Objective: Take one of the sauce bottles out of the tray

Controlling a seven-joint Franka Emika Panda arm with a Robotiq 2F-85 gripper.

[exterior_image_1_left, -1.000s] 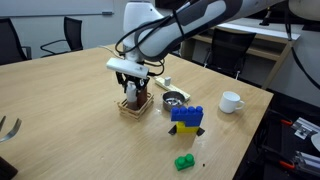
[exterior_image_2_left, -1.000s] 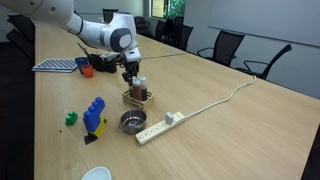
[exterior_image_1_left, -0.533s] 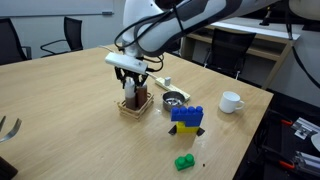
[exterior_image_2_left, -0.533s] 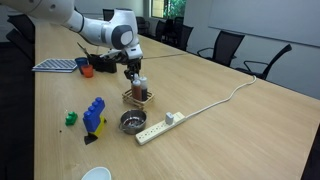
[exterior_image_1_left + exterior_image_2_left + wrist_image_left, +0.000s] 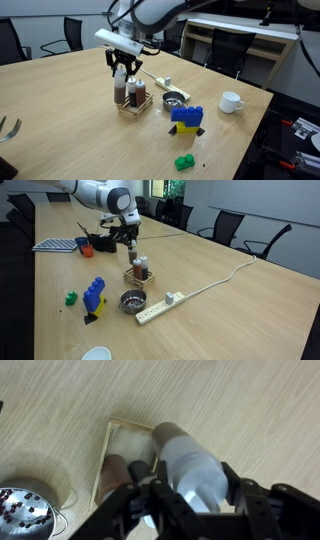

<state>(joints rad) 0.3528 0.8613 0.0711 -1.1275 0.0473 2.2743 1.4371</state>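
The sauce bottle [image 5: 133, 255] hangs upright in the gripper [image 5: 132, 247], which is clenched on its top, just above the tray [image 5: 138, 279] on the desk [image 5: 210, 315]. Its long axis is vertical. I judge the next move goes mainly downward.

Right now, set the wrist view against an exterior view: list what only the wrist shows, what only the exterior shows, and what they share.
Only the wrist view: a look down into the tray, onto its bare floor. Only an exterior view: the white mug, the blue-and-yellow block stack and the green block. Both: the sauce bottle held in the gripper, the darker bottle in the tray, and the metal bowl beside it.
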